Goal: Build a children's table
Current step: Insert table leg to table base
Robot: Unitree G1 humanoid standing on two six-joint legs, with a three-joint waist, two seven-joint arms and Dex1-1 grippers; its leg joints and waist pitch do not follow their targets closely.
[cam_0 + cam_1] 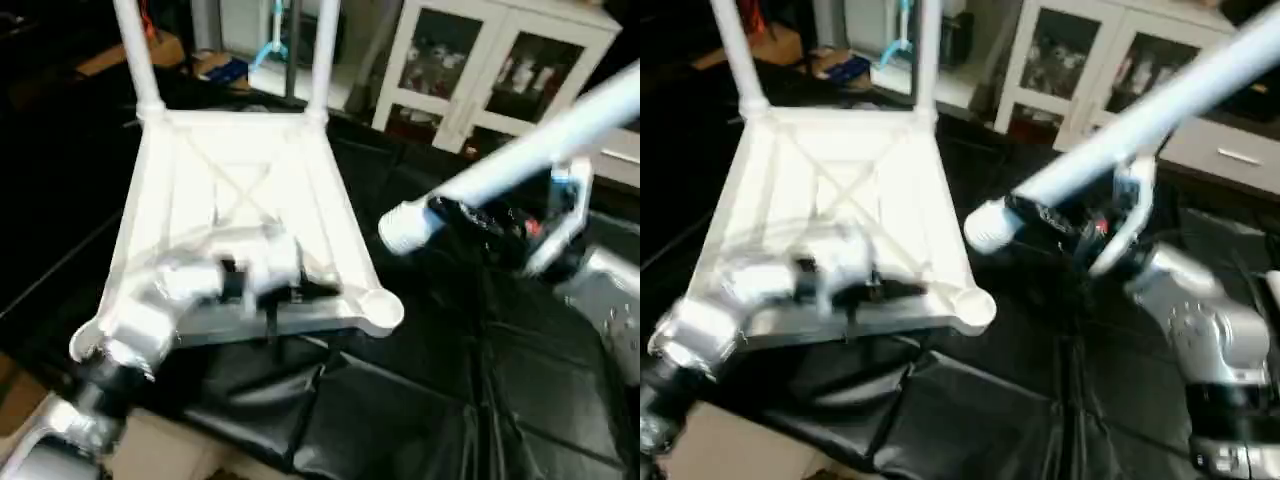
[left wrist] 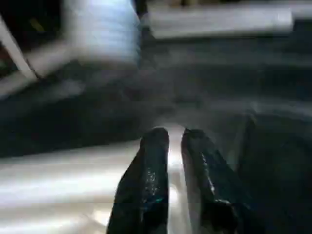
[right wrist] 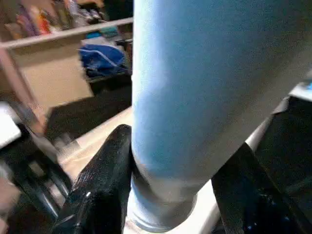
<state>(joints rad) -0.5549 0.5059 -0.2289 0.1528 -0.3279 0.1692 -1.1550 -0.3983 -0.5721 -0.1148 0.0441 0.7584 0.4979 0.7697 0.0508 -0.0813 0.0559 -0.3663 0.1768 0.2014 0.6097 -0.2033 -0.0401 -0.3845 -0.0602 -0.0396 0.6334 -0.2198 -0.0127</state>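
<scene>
**Clerk:** Right tool (image 1: 1110,235) first: it is clamping a white leg (image 1: 1160,110) between its two black fingers (image 3: 100,187), gripping just above the threaded end, with the long tube slanting up and away behind it.

**Checker:** And the left tool (image 2: 168,146)?

**Clerk:** Its fingers are standing almost together with only a narrow slit between them, and they are at the near edge of the table top (image 1: 240,200). Whether they are pinching that edge, pressing on it or only moving above it, I cannot tell.

**Checker:** Where is the top lying?

**Clerk:** Just ahead of the left tool, underside up on the black padded surface (image 1: 400,420), well to the side of the right tool. Two legs (image 1: 135,50) are already standing in the far sockets. The open corner socket (image 1: 380,305) is sitting between the two tools, near the held leg's tip.

**Checker:** Materials?

**Clerk:** Smooth white plastic throughout. The top is square with crossed ribs and round sockets; the legs are long tapered tubes ending in a ridged collar. The surface cover is glossy, creased and soft-looking.

**Checker:** Risks?

**Clerk:** In my judgement, the leg is approaching at a steep slant, so the threads are likely to cross or skate off the socket rim. The long tube is giving leverage against a slick grip and may twist. If the left tool is not holding it, the top may slide on the slippery cover.
</scene>
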